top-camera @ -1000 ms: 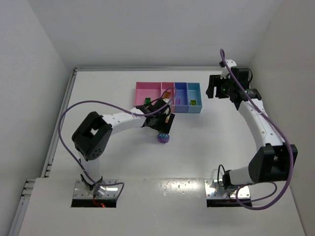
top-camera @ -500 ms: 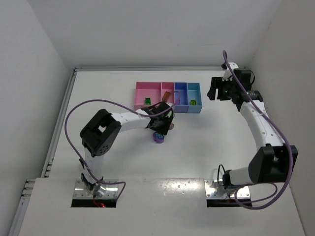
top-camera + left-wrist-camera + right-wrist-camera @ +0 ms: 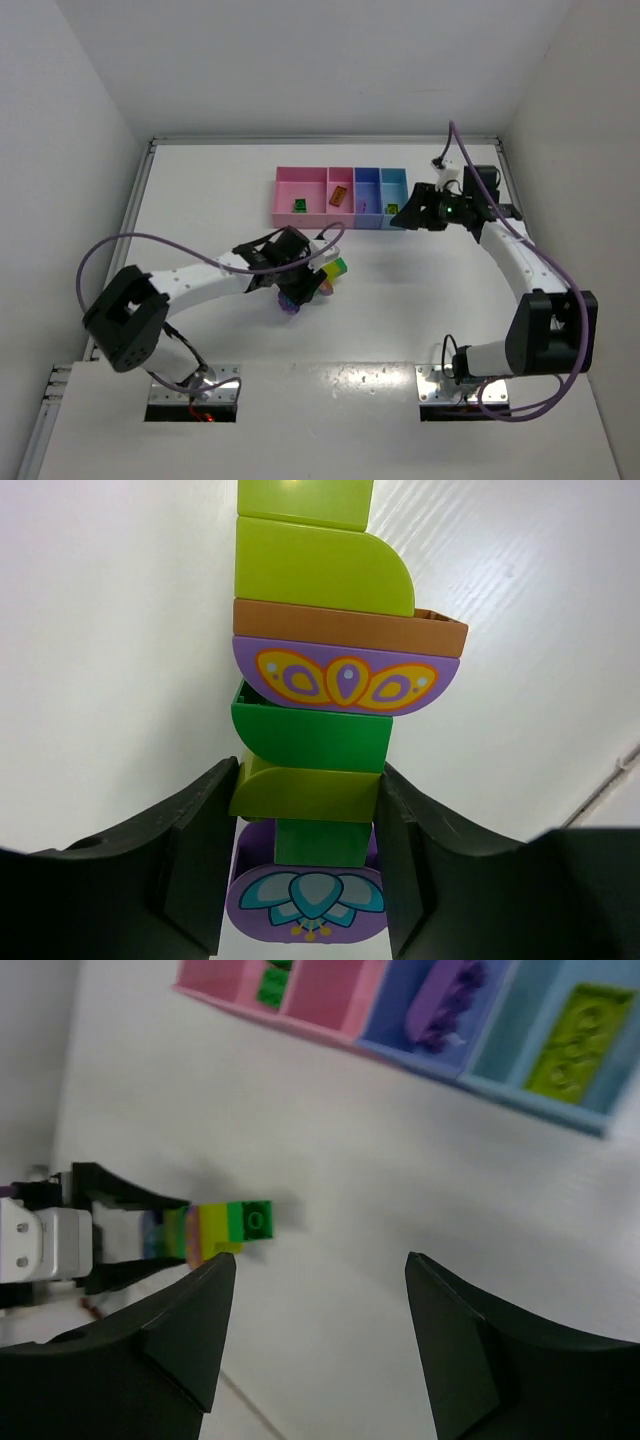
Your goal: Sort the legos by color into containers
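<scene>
My left gripper (image 3: 303,284) is shut on a strip of joined legos (image 3: 320,670): lime, orange, purple, green and lime bricks, with a purple lotus-printed piece (image 3: 308,900) at the near end. The jaws press the lime brick low on the strip, which sticks out toward the tray (image 3: 312,183) in the top view. The containers hold a green brick (image 3: 299,205), an orange brick (image 3: 339,196), a purple brick (image 3: 445,1005) and a lime brick (image 3: 575,1040). My right gripper (image 3: 320,1260) is open and empty, hovering at the tray's right end (image 3: 408,215).
The tray (image 3: 320,990) sits at the back centre of the white table. White walls close in the table on the left, back and right. The left arm's purple cable loops over the table's near left.
The left gripper shut on the strip and drew back toward the near left with it. The right gripper swung down and left to the tray's right end.
</scene>
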Available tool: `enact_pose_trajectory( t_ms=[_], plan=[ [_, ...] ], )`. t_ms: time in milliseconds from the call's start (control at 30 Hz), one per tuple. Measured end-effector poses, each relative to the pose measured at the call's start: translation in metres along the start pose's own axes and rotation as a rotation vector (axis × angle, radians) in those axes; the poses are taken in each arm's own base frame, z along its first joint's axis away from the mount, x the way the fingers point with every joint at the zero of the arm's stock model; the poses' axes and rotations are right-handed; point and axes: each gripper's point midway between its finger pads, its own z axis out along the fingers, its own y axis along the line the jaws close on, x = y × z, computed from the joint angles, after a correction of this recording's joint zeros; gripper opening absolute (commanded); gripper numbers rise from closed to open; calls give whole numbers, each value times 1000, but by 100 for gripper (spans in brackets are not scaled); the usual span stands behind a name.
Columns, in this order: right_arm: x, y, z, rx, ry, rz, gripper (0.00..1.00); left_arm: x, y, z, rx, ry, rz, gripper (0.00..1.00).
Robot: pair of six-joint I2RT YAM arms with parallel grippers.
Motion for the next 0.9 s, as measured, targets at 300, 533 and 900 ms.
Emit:
enact_pose_trajectory(
  t_ms=[300, 533, 900],
  plan=[
    [42, 64, 21, -390, 153, 254, 72, -43, 1, -25, -14, -217, 120, 11],
    [56, 96, 29, -552, 254, 283, 75, -55, 3, -28, -27, -258, 124, 11],
    [53, 98, 40, -613, 295, 293, 65, -89, -3, -40, -24, -350, 113, 11]
  ],
)
